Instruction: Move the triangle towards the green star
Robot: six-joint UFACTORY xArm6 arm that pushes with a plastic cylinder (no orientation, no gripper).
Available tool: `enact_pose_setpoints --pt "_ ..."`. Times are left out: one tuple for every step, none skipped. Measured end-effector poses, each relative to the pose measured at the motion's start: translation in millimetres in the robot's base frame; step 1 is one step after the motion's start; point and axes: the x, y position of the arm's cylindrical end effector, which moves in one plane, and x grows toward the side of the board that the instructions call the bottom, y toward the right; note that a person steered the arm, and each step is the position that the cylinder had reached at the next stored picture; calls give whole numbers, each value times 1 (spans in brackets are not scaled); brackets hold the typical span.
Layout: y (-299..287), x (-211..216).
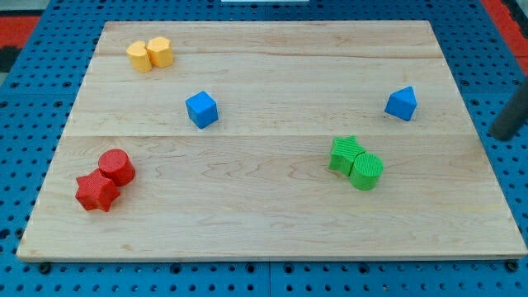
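The blue triangle block (402, 103) lies on the wooden board near the view's right. The green star (346, 153) lies below and to its left, touching a green round block (367, 172) on its lower right. The dark rod comes in at the view's right edge, and my tip (502, 132) is off the board's right side. It sits to the right of the triangle and slightly lower, well apart from it and touching no block.
A blue cube (201, 109) lies left of centre. Two yellow blocks (150, 54) sit together at the top left. A red round block (116, 166) and a red star (96, 192) touch at the lower left. The board (264, 239) rests on a blue pegboard.
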Motion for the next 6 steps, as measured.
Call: enact_pose_setpoints --pt "-54 -44" --pt "-150 -49" --pt "-239 -47" --pt "-168 -45" --pt "-110 -21" --pt "-136 3"
